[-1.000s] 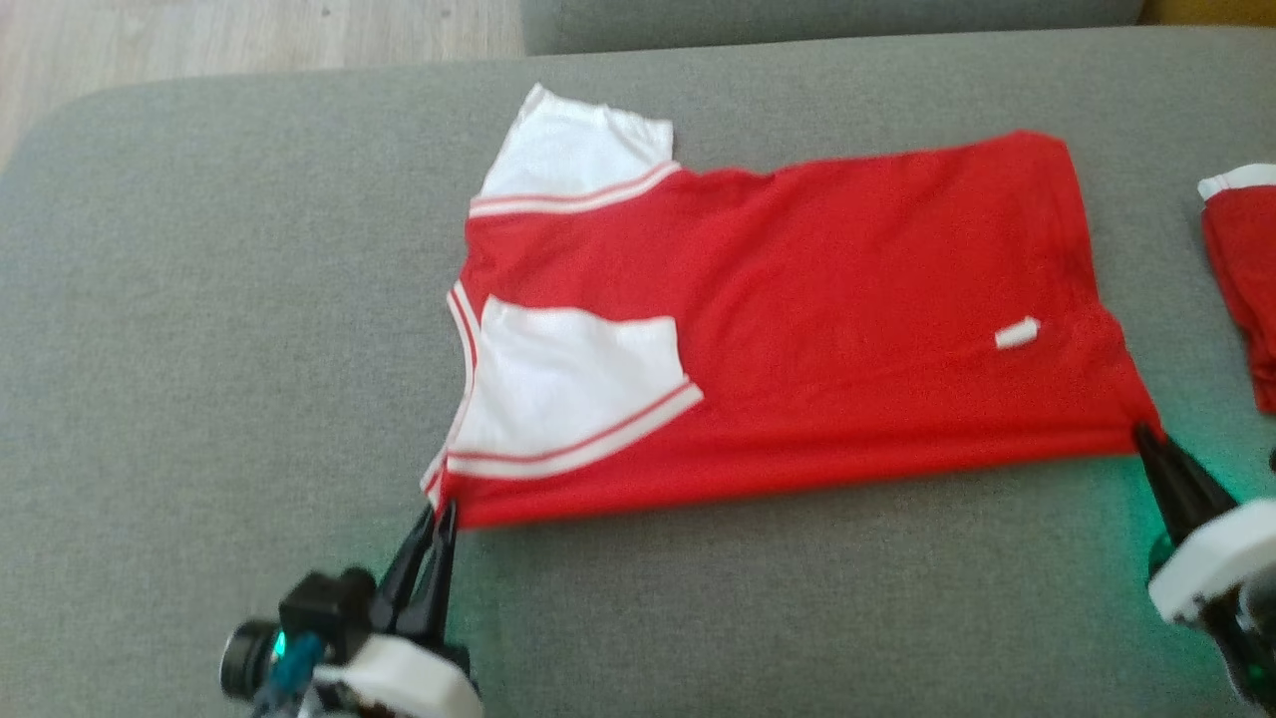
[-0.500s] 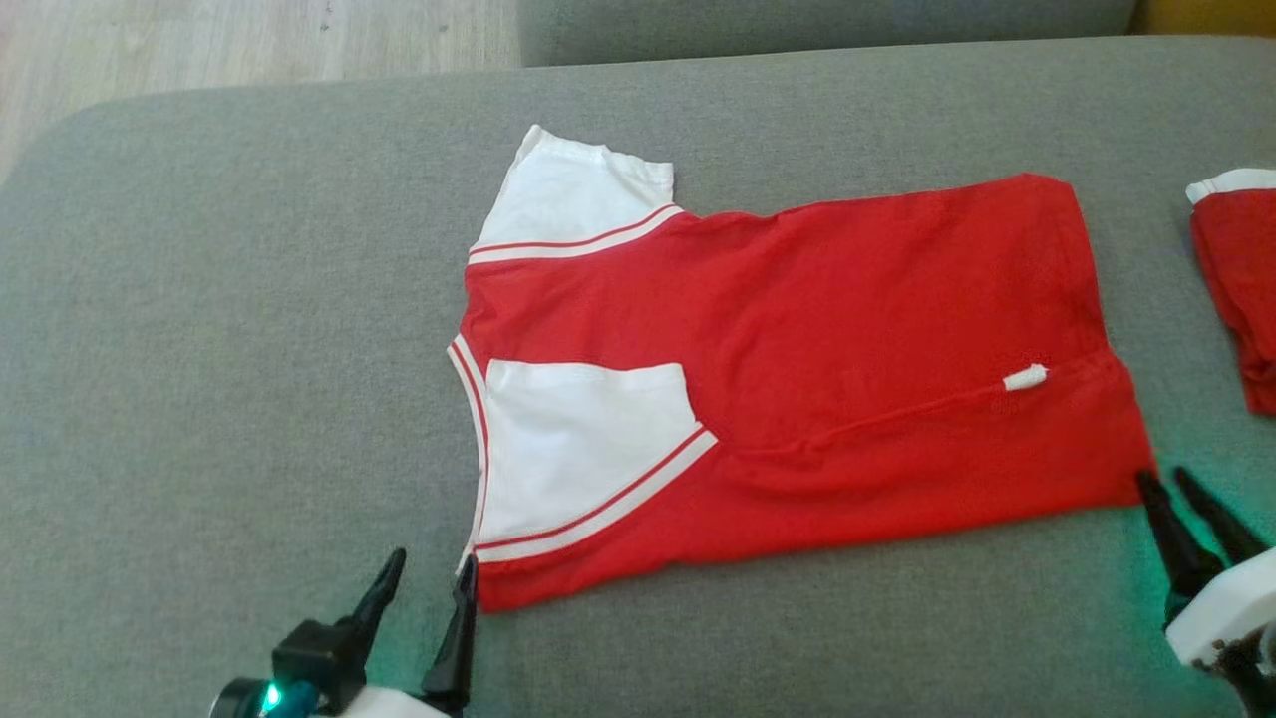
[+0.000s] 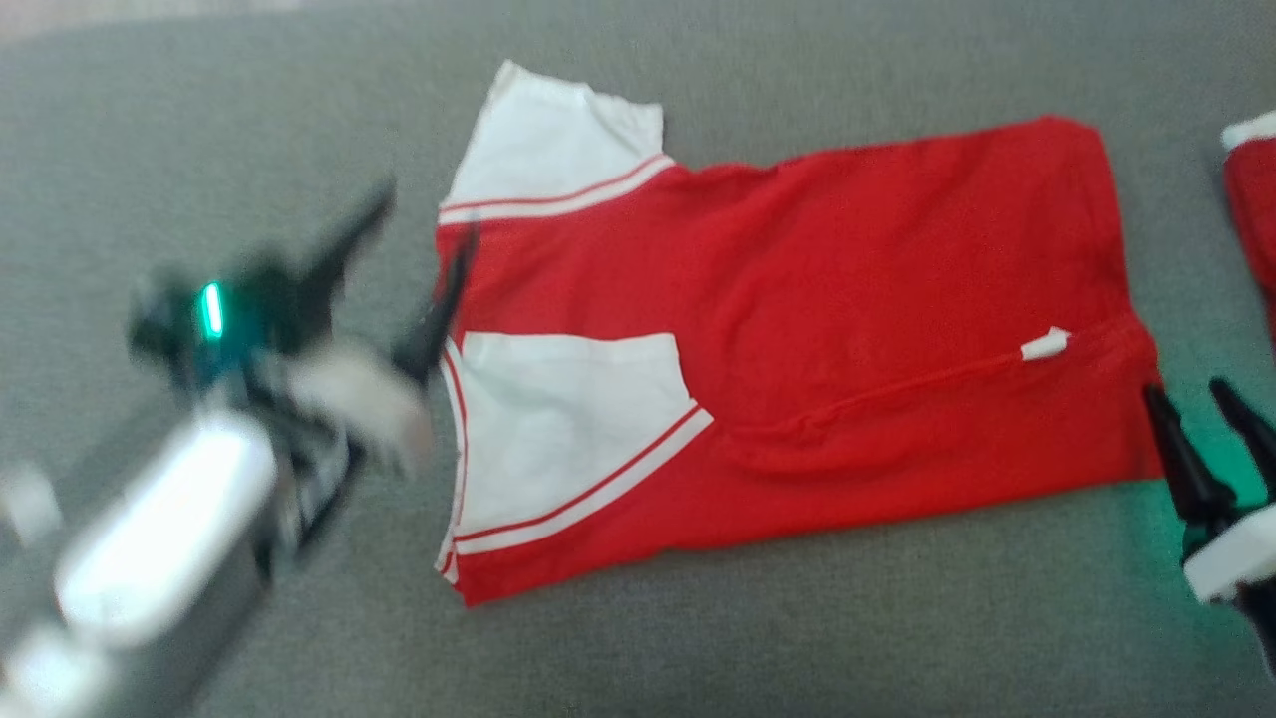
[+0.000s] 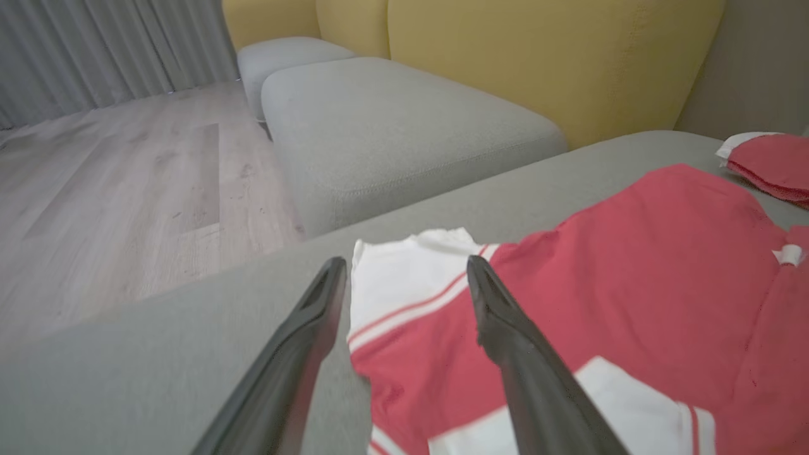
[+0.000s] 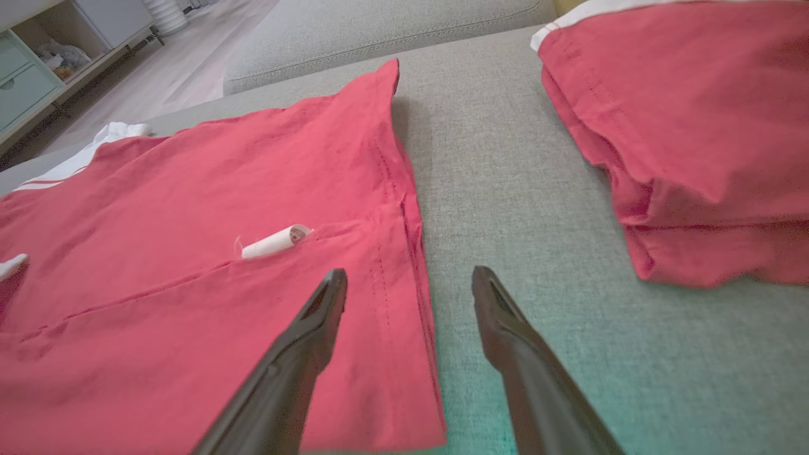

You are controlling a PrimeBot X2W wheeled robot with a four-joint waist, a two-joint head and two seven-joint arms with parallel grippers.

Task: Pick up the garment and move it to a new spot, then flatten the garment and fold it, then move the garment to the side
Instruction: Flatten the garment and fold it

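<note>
While gaping wide and empty, flank garment (image 3: 847, 299) lying flat on grey cushion (image 3: 698, 638): left gripper (image 3: 427, 211) at shoulder edge, right gripper (image 3: 1186, 389) at hem corner. Bare room nearside; folded red pile (image 3: 1254, 199) just right.

From the head view I get my left gripper (image 3: 426, 211) and its pale forearm (image 3: 159, 538) only as a blur. The second red garment (image 3: 1254, 189) runs off the right edge.

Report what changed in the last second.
Both grippers let go of the shirt's near corners and opened. The left gripper swung forward along the collar edge toward the far sleeve; the right gripper stayed by the hem corner. The shirt stayed folded flat on the cushion, the other red garment at its right.
</note>
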